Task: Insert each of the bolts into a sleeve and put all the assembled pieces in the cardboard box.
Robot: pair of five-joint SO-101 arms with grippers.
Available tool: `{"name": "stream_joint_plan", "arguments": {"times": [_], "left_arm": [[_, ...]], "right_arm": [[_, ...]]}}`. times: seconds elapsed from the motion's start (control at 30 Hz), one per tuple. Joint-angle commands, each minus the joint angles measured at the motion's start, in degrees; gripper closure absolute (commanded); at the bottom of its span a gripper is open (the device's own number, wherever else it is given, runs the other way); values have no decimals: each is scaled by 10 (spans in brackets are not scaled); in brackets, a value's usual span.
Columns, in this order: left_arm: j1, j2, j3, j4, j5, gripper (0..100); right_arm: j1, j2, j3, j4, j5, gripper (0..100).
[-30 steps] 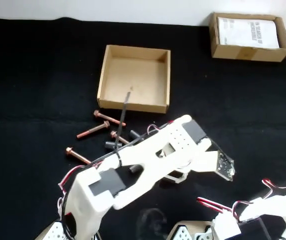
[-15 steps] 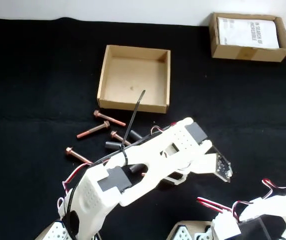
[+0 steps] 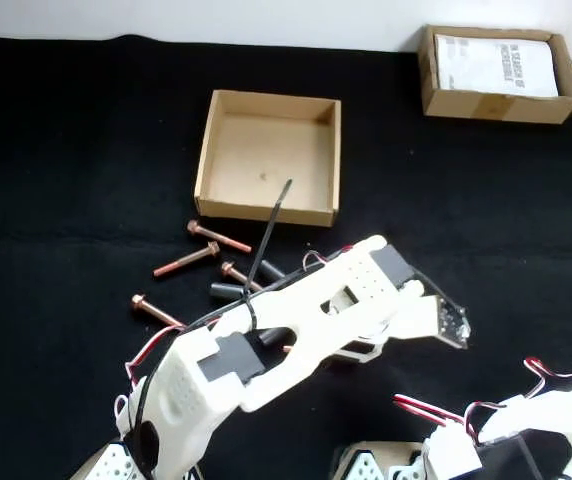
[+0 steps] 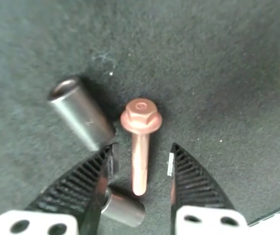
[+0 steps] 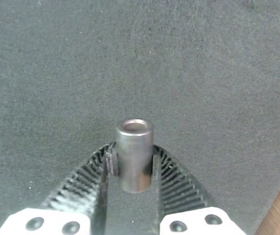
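**Straddling a bolt with the left gripper; sleeve clamped in the right**

Left wrist view: copper bolt [image 4: 140, 147] lies flat on the black cloth [image 4: 218, 63], hex head facing the camera. The left gripper [image 4: 142, 149] is spread open, one ribbed finger on each side of the shank, neither touching it. A long sleeve [image 4: 81, 120] lies tilted just beside the bolt head. A short sleeve [image 4: 124, 209] sits near the bolt tip, against the inside of one finger; contact with the bolt cannot be judged.

Right wrist view: the right gripper [image 5: 134, 152] is closed on a held sleeve [image 5: 135, 154], which stands upright between the fingers with its bore facing the camera.

High view: the left arm [image 3: 316, 310] stretches across the middle of the table. Beside it lie four loose bolts [image 3: 218, 236], [image 3: 186, 260], [image 3: 238, 275], [image 3: 154, 310] and two loose sleeves [image 3: 228, 291], [image 3: 271, 268]. The cardboard box [image 3: 206, 150] sits open-topped just beyond them. The right arm [image 3: 516, 440] is at the near right edge. A second box [image 3: 431, 80] holding a printed sheet [image 3: 494, 62] stands at the far right.
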Motion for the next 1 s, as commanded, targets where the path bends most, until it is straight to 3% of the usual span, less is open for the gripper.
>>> {"name": "stream_joint_plan", "arguments": {"times": [0.0, 0.1, 0.3, 0.57, 0.97], "left_arm": [[-3, 14, -22, -7, 4, 819], [-1, 36, -25, -9, 19, 825], [-11, 86, -128, -4, 81, 944], [-11, 127, -234, 22, 116, 992], [-11, 125, -391, 123, 223, 989]], "right_arm": [[2, -15, -3, -5, 6, 992], [2, -16, -6, -5, 6, 992], [1, -16, -3, -5, 6, 992], [1, -18, -7, -5, 6, 992], [-28, -16, 0, 18, 5, 992]]}}
